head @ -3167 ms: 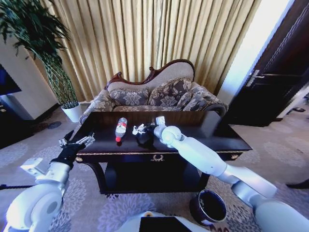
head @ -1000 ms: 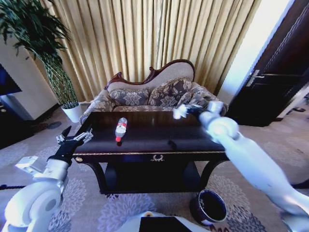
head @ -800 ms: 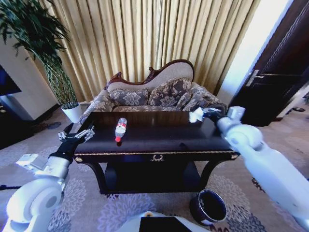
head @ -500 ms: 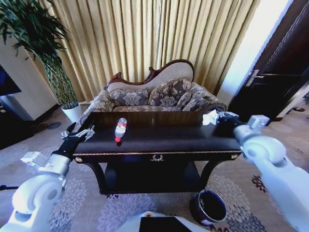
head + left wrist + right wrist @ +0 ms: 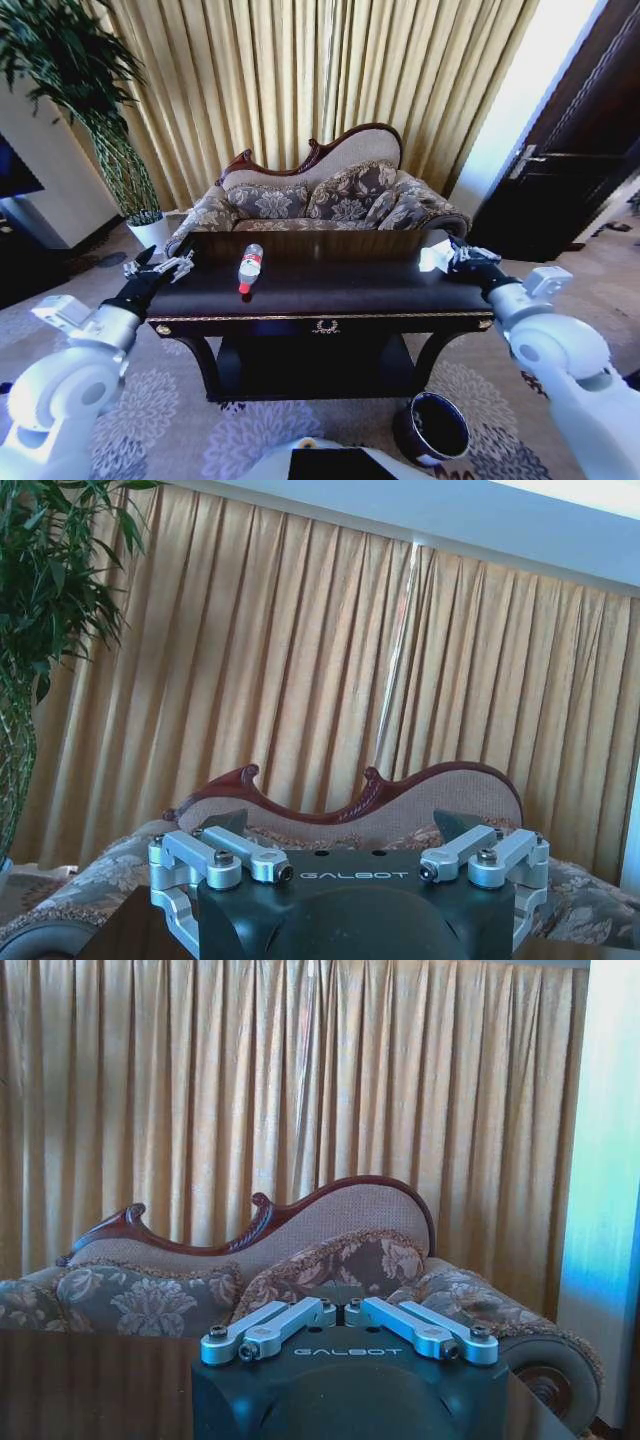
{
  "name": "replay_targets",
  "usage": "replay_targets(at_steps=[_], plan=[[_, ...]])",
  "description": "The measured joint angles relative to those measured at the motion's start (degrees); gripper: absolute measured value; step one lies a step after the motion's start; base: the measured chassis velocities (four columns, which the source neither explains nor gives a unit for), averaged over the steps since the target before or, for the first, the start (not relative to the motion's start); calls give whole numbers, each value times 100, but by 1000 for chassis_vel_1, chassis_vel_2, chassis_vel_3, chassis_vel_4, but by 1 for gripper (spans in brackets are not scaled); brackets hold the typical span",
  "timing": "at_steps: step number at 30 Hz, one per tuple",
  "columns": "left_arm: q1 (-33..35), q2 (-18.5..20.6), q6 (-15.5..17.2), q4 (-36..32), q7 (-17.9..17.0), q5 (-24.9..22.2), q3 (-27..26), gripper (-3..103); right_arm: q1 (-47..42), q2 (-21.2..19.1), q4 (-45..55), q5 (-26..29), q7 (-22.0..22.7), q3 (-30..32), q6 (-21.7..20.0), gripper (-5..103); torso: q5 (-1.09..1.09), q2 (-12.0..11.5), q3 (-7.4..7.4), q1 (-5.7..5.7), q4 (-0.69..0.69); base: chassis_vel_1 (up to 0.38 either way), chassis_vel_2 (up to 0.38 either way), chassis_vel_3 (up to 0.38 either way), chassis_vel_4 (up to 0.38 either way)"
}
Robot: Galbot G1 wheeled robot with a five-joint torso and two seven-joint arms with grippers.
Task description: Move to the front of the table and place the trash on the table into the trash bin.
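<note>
The dark glossy table (image 5: 330,288) stands right in front of me. On its left half lies a clear plastic bottle with a red label (image 5: 250,268). Over the table's right end my right gripper (image 5: 449,258) is shut on a crumpled piece of white paper (image 5: 433,257); in the right wrist view its fingers (image 5: 290,1320) meet at the middle. At the table's left end my left gripper (image 5: 166,267) hovers open, with its fingers (image 5: 245,855) spread wide in the left wrist view. The dark round trash bin (image 5: 404,438) stands on the carpet below the table's right front corner.
A patterned sofa (image 5: 320,200) with a carved wooden back stands behind the table, before gold curtains. A potted plant in a white pot (image 5: 152,233) is at the far left. A dark door (image 5: 560,190) is on the right. Patterned carpet surrounds the table.
My right arm has swung from the table's middle to its right end, carrying the white paper. The left gripper has risen a little toward the table's left end. The bottle has not moved.
</note>
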Motion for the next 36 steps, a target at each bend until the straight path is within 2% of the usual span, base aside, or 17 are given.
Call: replay_targets(at_steps=[20, 36], plan=[[196, -166, 29, -103, 3, 82, -9, 100, -65, 75, 274, -35, 31, -104, -22, 0, -1, 0, 0, 0, 1, 0, 0, 0, 0], [248, -237, 0, -172, 13, 203, 63, 100, -95, 79, 300, -32, 34, -55, -21, 0, -1, 0, 0, 0, 1, 97, -90, -93, 91]])
